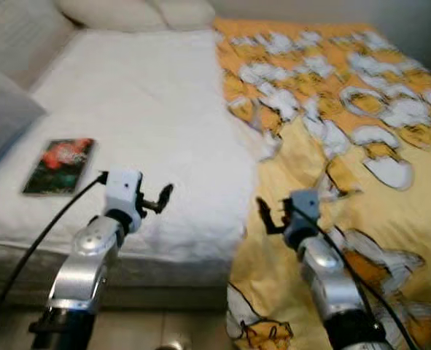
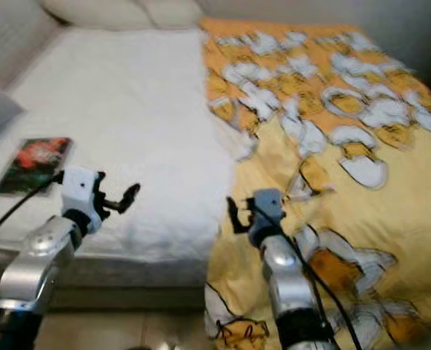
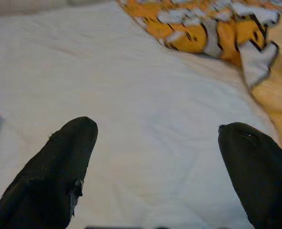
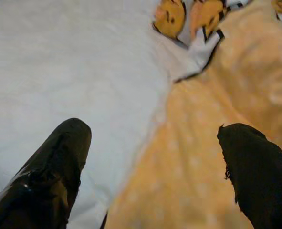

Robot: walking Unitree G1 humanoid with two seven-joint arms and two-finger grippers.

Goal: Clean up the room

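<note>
A bed with a white sheet [image 1: 142,109] lies before me. A yellow blanket [image 1: 361,146] with white and orange cartoon prints covers its right half and hangs over the near edge. A dark book [image 1: 60,166] with a red cover picture rests on the sheet at the left. My left gripper [image 1: 162,198] is open above the sheet's near edge, right of the book. My right gripper [image 1: 265,216] is open over the blanket's folded left border. In the wrist views the left fingers [image 3: 59,167] frame white sheet, and the right fingers [image 4: 55,167] frame the line between sheet and blanket.
White pillows [image 1: 138,13] lie at the head of the bed. A grey cushion [image 1: 4,117] sits at the left edge. The mattress side [image 1: 164,273] and a strip of floor [image 1: 157,328] show below the arms.
</note>
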